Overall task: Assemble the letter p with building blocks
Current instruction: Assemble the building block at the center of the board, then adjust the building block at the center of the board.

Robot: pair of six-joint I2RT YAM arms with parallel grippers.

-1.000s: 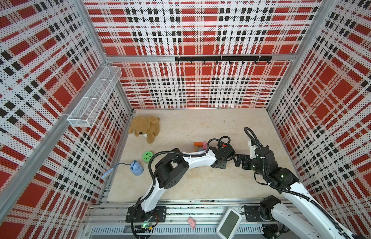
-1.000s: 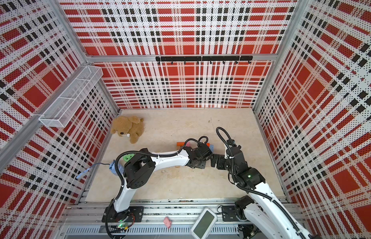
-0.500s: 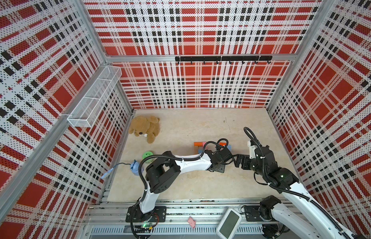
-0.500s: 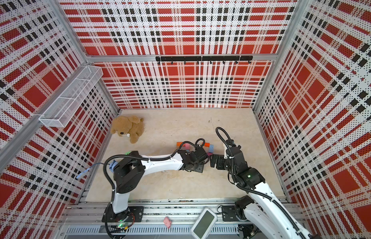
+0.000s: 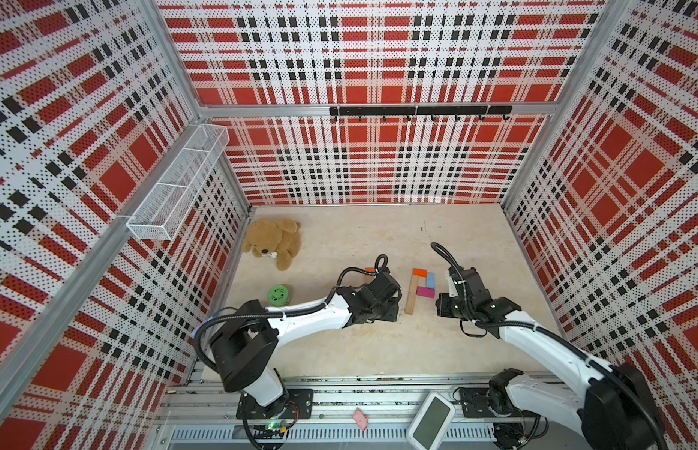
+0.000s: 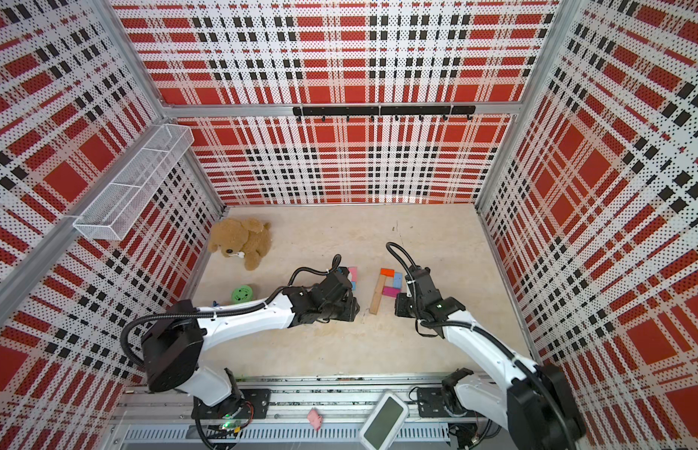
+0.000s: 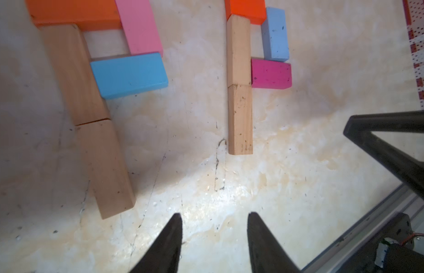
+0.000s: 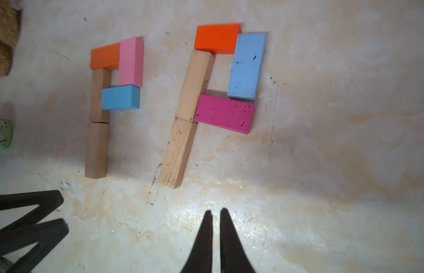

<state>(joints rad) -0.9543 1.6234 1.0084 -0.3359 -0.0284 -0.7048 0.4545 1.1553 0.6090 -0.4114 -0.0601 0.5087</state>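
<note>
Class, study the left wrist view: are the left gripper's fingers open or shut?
Open. The left gripper shows its two fingers standing apart, with only bare table between them and nothing held.

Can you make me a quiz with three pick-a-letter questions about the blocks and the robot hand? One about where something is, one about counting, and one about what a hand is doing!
1. Where is the magenta block?
A) touching the tan stem of a letter
B) stacked on an orange block
C) held in a gripper

2. How many block letters lie on the table?
A) one
B) two
C) four

3. The left gripper is:
A) shut on a tan block
B) shut on a blue block
C) open and empty

Answers:
1 A, because its end butts against the stem.
2 B, because one letter has a pink block and the other has the magenta one.
3 C, because bare table shows between its spread jaws.
</note>
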